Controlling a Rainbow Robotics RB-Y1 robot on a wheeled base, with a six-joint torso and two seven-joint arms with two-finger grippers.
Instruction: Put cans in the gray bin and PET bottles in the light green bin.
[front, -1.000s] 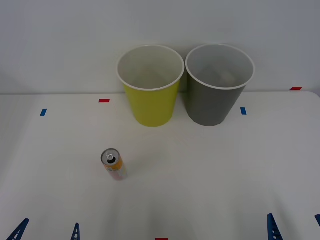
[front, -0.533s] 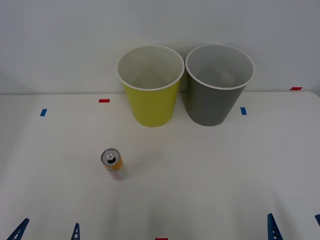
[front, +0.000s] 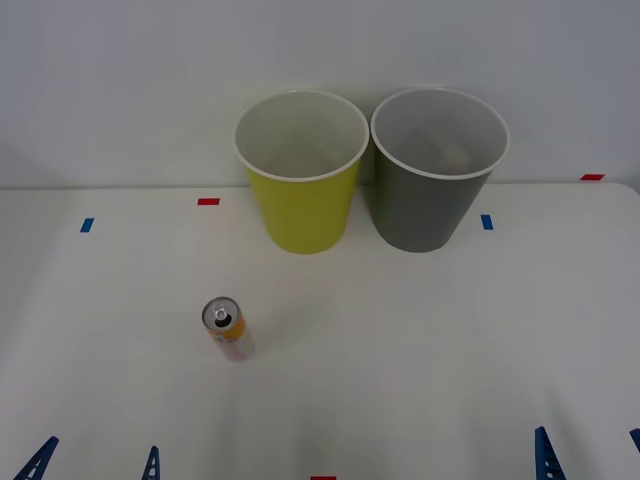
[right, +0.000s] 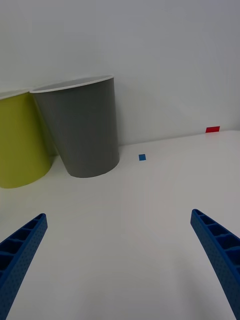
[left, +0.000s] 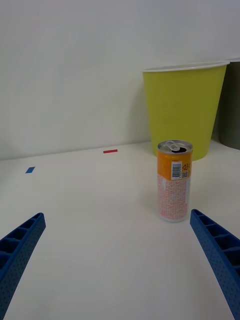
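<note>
Front, left wrist and right wrist views of a sorting scene on a white counter (front: 420, 350). A single can (front: 228, 328) stands upright on the counter's left half, nearer the robot than either bin and well apart from both; its silver top with pull tab faces up, its upper body is orange and its lower body whitish-pink. In the left wrist view the can (left: 174, 180) stands beyond the tips of the blue fingers (left: 216, 255), touching neither.

Two tapered round bins with white rims stand side by side at the far edge of the counter, against a pale wall (front: 120, 80). The green bin (front: 302, 205) is on the left, the gray bin (front: 428, 205) on the right; their rims nearly meet. Whatever lies inside them cannot be made out.

The left end effector (front: 95, 462) sits at the near left edge of the counter, its two ribbed blue fingers spread apart and holding nothing. The right end effector (front: 588, 456) sits at the near right edge, fingers likewise spread wide and empty; in its wrist view the gray bin (right: 82, 132) and part of the green bin (right: 22, 145) stand well ahead of the fingers (right: 217, 250).

Small red (front: 208, 201) and blue (front: 487, 222) tape marks lie flat on the counter.
</note>
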